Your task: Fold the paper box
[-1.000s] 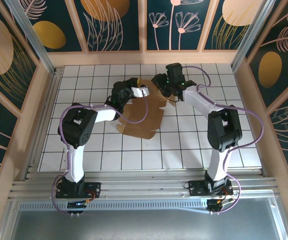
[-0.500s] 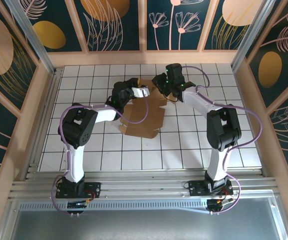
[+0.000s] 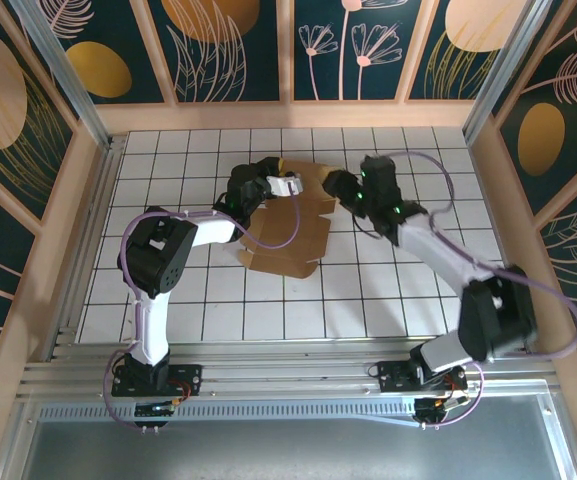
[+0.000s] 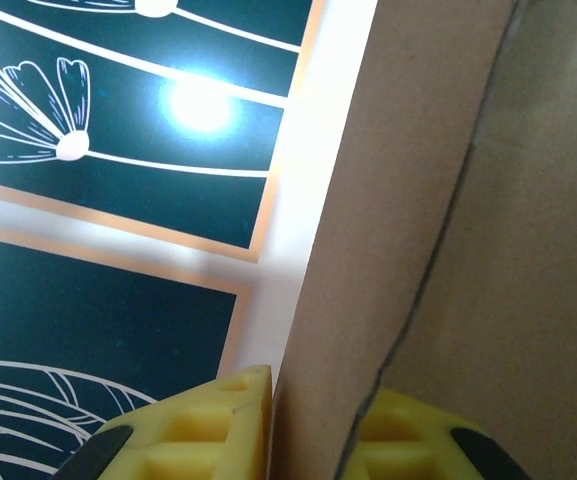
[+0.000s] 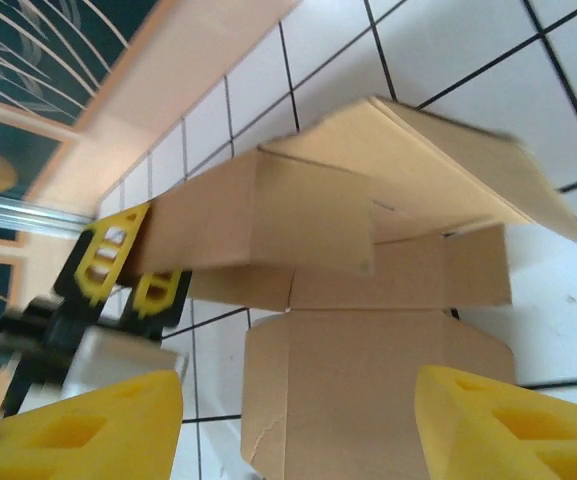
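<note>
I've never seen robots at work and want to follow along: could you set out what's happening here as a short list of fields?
Job: folding the paper box
Box state: brown cardboard, partly folded, some flaps raised, the rest flat on the white tiled table
Left gripper: shut on a raised flap, one finger on each side
Right gripper: open, near the box's far right corner, holding nothing
Surroundings: dark wall panels with plant patterns
</note>
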You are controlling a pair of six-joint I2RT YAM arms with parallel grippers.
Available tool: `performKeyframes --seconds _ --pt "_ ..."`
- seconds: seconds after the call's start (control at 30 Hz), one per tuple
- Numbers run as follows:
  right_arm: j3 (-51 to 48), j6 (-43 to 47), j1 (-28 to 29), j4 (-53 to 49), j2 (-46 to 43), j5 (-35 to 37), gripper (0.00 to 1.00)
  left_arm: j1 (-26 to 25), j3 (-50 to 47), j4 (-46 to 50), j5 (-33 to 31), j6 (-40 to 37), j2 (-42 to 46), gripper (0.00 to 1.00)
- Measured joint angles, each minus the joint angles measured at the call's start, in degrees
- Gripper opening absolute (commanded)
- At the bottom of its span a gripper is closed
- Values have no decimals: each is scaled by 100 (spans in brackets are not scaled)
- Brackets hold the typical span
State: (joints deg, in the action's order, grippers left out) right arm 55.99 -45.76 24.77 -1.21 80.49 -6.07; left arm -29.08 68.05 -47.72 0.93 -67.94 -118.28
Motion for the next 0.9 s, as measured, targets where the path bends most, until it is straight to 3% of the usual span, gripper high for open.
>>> performKeyframes --seconds 0.1,0.23,0.53,0.8,0.9 --pt "-833 -140 0 494 -487 0 61 -13 0 0 -15 -35 0 18" --pt "-1300 -387 -7 907 -127 -70 57 -74 0 4 -26 -111 0 18" --pt "-1113 -710 -343 2131 1541 -601 57 -149 0 42 -101 -256 0 18" --pt "-730 -859 -407 2933 2441 -678 57 -149 0 42 -107 -284 0 18" --pt "-651 -881 -407 3038 2658 -688 61 -160 0 46 -131 -323 -2 18"
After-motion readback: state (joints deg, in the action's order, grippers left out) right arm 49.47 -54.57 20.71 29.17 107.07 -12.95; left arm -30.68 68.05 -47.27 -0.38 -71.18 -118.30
